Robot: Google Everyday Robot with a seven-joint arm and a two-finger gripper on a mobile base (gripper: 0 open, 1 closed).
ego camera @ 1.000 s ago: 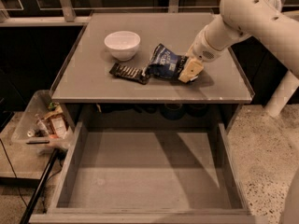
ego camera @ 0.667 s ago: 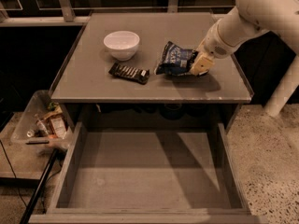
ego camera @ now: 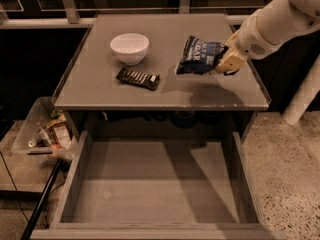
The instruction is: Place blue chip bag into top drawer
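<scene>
The blue chip bag (ego camera: 198,55) is a crinkled dark-blue foil bag with white lettering. It hangs lifted above the right part of the grey cabinet top (ego camera: 100,86), casting a shadow below it. My gripper (ego camera: 223,60) is shut on the bag's right end, coming in from the upper right on a white arm (ego camera: 277,21). The top drawer (ego camera: 160,184) is pulled open below the cabinet top, a wide shallow grey box with nothing in it.
A white bowl (ego camera: 129,47) stands on the cabinet top at the left. A flat black-wrapped bar (ego camera: 138,78) lies in front of it. A clear plastic bin of snacks (ego camera: 47,131) sits on the floor at the left. A white post (ego camera: 305,91) stands at the right.
The gripper has lifted the blue chip bag off the cabinet top and carried it up and to the right. The bowl and the bar have not moved.
</scene>
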